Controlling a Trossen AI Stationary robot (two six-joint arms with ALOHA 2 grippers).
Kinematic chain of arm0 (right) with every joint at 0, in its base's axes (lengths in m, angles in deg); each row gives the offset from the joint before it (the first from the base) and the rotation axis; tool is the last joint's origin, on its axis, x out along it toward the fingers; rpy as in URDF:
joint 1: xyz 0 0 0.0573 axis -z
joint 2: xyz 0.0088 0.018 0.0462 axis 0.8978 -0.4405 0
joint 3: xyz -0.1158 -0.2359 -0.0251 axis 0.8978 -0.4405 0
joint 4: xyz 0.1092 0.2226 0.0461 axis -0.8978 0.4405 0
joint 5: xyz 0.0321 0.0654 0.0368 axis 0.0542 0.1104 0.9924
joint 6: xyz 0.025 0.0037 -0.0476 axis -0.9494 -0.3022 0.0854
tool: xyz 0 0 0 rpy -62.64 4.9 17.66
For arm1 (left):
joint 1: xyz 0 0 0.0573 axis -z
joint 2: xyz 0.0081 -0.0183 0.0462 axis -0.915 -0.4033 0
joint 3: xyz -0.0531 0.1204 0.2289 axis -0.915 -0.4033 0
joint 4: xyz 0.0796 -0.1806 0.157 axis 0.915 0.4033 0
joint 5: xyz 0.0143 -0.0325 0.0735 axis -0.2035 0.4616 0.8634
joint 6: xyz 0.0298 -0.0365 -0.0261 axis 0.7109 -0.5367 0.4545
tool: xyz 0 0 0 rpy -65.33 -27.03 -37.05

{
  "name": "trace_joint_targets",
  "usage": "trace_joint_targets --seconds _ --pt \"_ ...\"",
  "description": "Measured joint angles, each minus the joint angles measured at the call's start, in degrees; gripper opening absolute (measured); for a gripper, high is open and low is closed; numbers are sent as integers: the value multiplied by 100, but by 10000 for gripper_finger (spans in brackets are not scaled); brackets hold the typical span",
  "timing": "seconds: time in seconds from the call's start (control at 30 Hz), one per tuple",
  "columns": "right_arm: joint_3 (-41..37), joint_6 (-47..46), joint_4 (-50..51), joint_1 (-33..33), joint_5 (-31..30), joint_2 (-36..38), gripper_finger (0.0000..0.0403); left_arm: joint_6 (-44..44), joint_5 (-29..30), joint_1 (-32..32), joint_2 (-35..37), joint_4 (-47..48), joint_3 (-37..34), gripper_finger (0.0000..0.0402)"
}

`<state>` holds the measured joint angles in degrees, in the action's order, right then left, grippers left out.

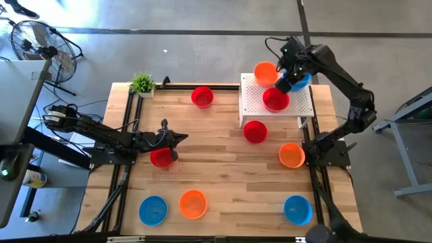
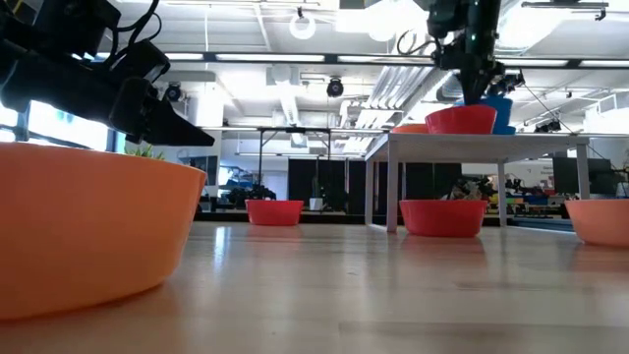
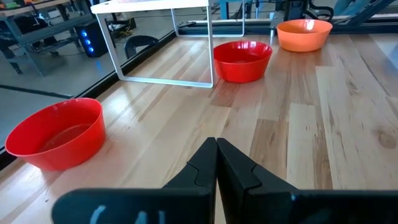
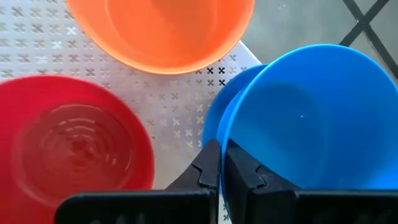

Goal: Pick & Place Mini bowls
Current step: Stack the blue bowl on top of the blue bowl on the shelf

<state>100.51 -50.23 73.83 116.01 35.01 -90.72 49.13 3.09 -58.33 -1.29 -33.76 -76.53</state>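
Note:
My right gripper (image 1: 284, 82) is over the white perforated stand (image 1: 256, 108) at the far right, shut on a blue mini bowl (image 4: 311, 118). A second blue bowl (image 4: 214, 124) shows right behind the held one. An orange bowl (image 4: 161, 31) and a red bowl (image 4: 68, 143) sit on the stand top. My left gripper (image 1: 181, 138) is shut and empty above the table at mid-left, beside a red bowl (image 1: 162, 157) resting on the table. My right gripper pinches the blue bowl's rim (image 4: 227, 140) between its two fingers, one finger inside the bowl and one outside. The fingers come from above, pointing down. The bowl is tilted. Whether its underside rests on the second blue bowl, I cannot tell.
On the table stand a red bowl (image 1: 202, 96) at the far edge, a red bowl (image 1: 254, 131) by the stand, an orange bowl (image 1: 291, 155) at the right, and blue (image 1: 152, 210), orange (image 1: 193, 204) and blue (image 1: 297, 209) bowls along the near edge. A green plant (image 1: 142, 83) stands far left.

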Motion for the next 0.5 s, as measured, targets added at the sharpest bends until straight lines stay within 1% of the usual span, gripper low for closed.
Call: trace_joint_targets --seconds 0.17,0.33,0.4,0.5 --pt "-278 86 -256 89 14 2 0 4 2 0 0 -2 1 1" --pt "-281 24 -233 155 156 4 1 9 4 0 0 -3 0 1" --pt "-281 -34 -244 150 255 4 5 8 4 0 0 -4 2 1" --pt "-281 -110 -281 129 241 4 23 2 4 0 0 -4 0 1"
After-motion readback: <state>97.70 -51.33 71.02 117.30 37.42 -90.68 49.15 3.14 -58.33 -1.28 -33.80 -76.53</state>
